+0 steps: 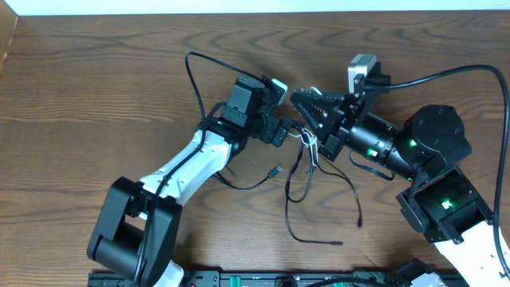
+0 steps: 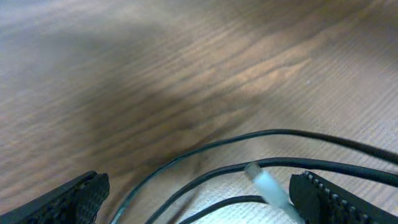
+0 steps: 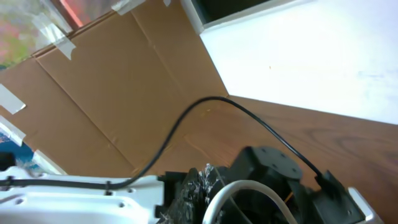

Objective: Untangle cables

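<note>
Blurred cables (image 2: 273,132) run off the right and bottom edges.

Jaws of left gripper (image 2: 199,198) wide — right gripper (image 1: 298,99) seemingly shut.

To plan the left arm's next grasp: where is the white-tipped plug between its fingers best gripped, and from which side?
Probably the white plug tip itself: it looks thicker than the black cords beside it. It sits slanted between the left gripper's open fingers, close to one, so come straight ahead, shifted toward that finger, and close across its width.
</note>
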`<act>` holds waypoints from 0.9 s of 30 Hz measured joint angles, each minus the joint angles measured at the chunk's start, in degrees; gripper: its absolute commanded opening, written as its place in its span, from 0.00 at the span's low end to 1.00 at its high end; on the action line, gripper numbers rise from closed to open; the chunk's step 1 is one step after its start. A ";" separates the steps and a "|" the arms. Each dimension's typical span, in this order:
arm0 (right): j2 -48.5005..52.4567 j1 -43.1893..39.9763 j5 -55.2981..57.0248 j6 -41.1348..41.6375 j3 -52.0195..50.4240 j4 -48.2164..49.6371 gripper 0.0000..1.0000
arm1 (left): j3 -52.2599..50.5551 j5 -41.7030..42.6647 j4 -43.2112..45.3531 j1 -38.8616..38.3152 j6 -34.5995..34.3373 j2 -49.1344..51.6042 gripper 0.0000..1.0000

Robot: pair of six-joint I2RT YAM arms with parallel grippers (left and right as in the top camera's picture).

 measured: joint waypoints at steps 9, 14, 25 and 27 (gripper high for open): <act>-0.09 0.00 3.13 -1.66 0.00 -1.60 0.01 | -0.02 11.85 -2.03 0.00 0.02 1.86 0.98; -0.09 0.00 4.04 -2.32 0.00 -1.73 0.01 | -0.02 15.69 -1.79 0.00 0.09 1.86 0.74; -0.09 0.00 4.33 -2.38 0.00 -1.75 0.01 | -0.02 17.05 4.48 -1.44 0.02 1.88 0.88; -0.09 0.00 4.35 -2.38 0.00 -1.77 0.01 | -0.02 16.96 4.81 -2.45 0.02 2.01 0.88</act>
